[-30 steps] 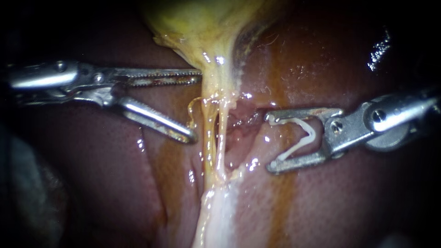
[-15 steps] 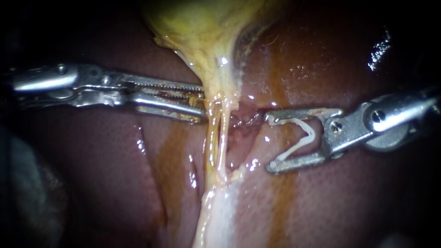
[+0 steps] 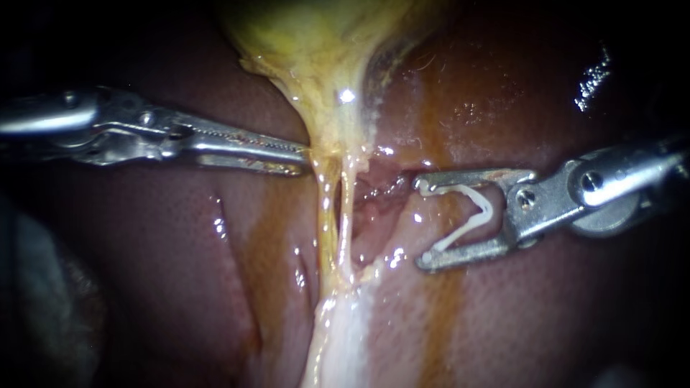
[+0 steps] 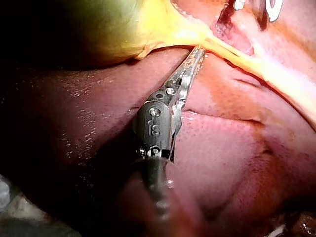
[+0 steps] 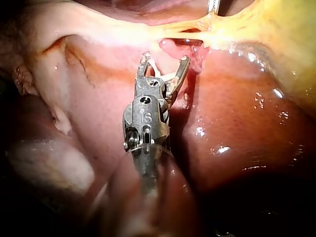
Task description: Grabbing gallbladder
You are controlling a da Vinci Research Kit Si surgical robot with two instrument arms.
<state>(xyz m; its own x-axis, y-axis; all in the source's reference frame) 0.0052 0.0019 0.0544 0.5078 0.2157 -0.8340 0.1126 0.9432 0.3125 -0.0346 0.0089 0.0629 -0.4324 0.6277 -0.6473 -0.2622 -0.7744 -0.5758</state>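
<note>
While tight on gallbladder (image 3: 320, 57), left instrument (image 3: 303, 159)

The gallbladder (image 3: 323, 43) lies far and in the middle, on the liver (image 3: 180, 287). A thin tube (image 3: 339, 223) runs from it toward the near side. The left instrument (image 3: 305, 159) reaches in from the left to the gallbladder's narrow end. The right instrument (image 3: 422, 223) sits right of the tube, a clip (image 3: 471, 215) between its jaws

Stamped marks (image 4: 154, 129) — perhaps letters, left instrument (image 4: 196, 53), right instrument (image 5: 165, 60), no labels
</note>
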